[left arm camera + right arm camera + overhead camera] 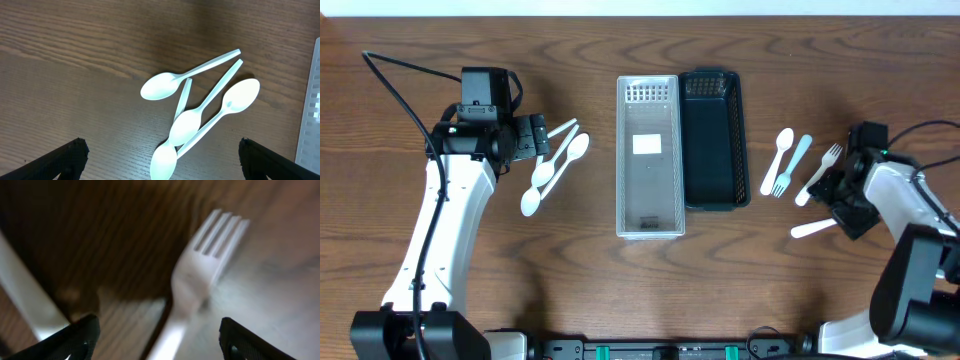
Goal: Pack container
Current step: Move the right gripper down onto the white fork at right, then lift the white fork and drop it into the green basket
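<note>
- A clear rectangular plastic container (649, 156) sits at the middle of the brown wood-grain counter (570, 280).
- A black slotted plastic basket (714, 139) stands against the container's right long side, touching it.
- Four white plastic spoons (200, 107) lie in an overlapping heap left of the container, apart from it.
- The left fingers (62, 159) are spread wide above the spoon heap. They hold nothing, and no contact with the spoons is seen.
- Right of the container, beyond the basket, lie a white plastic spoon (778, 160), a pale blue plastic utensil (794, 164), a white plastic fork (822, 170) and a second white plastic fork (814, 228).
- The right fingers (75, 337) are parted low over the counter, with a white fork lying between them.
- The right wrist view is blurred, so it cannot be told whether the fingers touch the fork. No grip is evident.
</note>
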